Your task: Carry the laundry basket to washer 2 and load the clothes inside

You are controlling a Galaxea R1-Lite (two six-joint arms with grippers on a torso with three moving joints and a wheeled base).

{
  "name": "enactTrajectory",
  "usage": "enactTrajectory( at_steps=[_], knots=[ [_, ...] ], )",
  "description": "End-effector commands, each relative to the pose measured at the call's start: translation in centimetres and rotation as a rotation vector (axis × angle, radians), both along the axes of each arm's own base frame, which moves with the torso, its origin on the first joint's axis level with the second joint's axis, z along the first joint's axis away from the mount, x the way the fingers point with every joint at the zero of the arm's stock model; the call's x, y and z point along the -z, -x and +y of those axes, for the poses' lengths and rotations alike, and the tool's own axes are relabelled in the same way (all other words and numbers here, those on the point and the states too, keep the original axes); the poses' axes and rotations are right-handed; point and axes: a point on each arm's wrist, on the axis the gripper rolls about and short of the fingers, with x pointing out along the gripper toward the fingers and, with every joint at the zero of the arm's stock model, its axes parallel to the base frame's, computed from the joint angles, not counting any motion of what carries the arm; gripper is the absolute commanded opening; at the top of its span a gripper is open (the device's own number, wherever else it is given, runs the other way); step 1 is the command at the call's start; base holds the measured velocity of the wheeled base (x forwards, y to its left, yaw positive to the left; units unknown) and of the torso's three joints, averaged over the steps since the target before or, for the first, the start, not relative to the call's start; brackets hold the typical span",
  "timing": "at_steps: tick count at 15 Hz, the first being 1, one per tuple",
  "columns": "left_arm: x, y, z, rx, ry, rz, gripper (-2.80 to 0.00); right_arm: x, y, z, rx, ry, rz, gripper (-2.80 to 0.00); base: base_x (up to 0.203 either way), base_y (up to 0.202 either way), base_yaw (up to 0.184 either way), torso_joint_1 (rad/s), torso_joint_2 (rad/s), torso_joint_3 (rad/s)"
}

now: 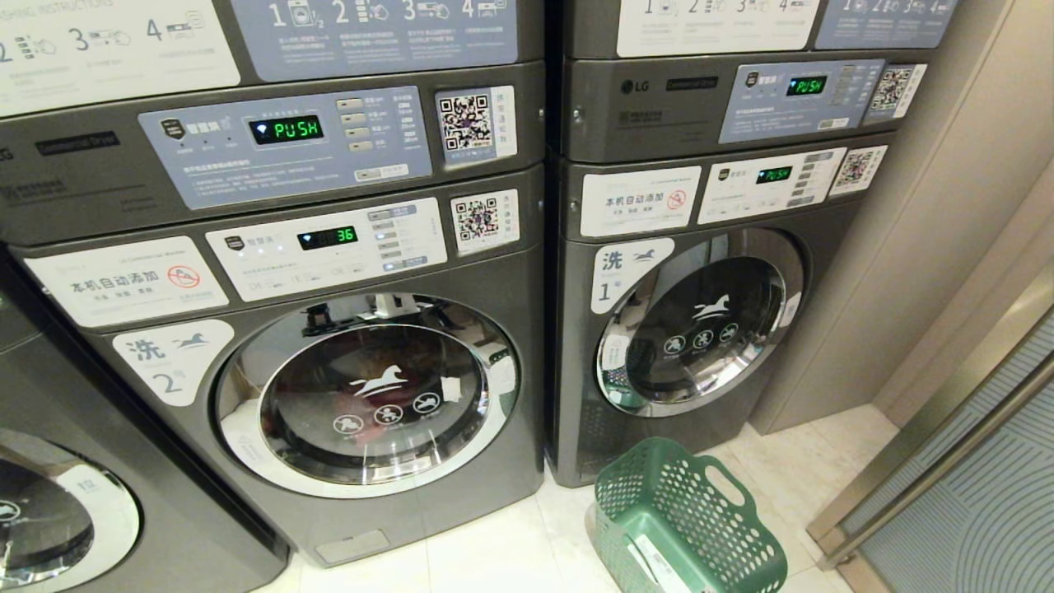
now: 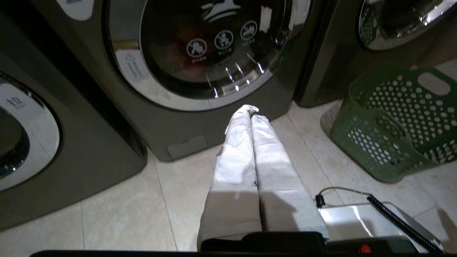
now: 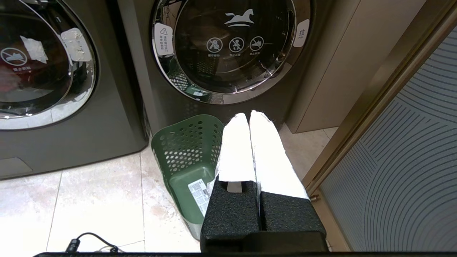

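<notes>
Head view puts the dark green perforated plastic laundry basket [image 1: 687, 523] on the pale tiled floor [image 1: 494, 552], standing upright just in front of the lower right corner of the dark grey front-load washer marked 2 [image 1: 362, 395], at the foot of the like washer marked 1 [image 1: 700, 321]. Its open mouth faces up, and no garments show in it.

Empty, the basket should be light and fairly stiff, though the holed walls may flex; its smooth plastic could slip, so the cut-out loop handle [image 1: 725, 486] or the rim is the likely hold.

Behind the closed round chrome-rimmed glass door of washer 2, a dim reddish and orange mass [image 2: 185, 64] shows, probably the clothes, soft and limp; I cannot make out single garments through the reflections.

Neither arm appears in the head view. The left gripper [image 2: 250, 110] hangs low before the base of washer 2, jaws pressed together on nothing. The right gripper [image 3: 248, 117] sits over the basket, to the right of washer 2, jaws likewise together and empty.

The basket's lower edge is cut off in the head view, and its white label [image 3: 198, 191] is unreadable.
</notes>
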Motion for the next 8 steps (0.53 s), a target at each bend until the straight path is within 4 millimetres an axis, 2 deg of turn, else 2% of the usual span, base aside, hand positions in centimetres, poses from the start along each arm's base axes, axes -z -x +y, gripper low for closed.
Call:
enactTrajectory(
  at_steps=[1,8],
  knots=[
    [0.45,1.10,0.00,-0.004,-0.004,-0.127,-2.80,0.00,-0.01,0.00,0.000,-0.005,0.002,-2.80,0.000,0.000,0.000,0.000,0.00,0.000],
    [0.44,1.06,0.00,-0.007,-0.005,-0.125,-2.80,-0.01,-0.01,0.01,-0.004,0.003,0.001,-2.80,0.000,0.000,0.000,0.000,0.00,0.000]
  ],
)
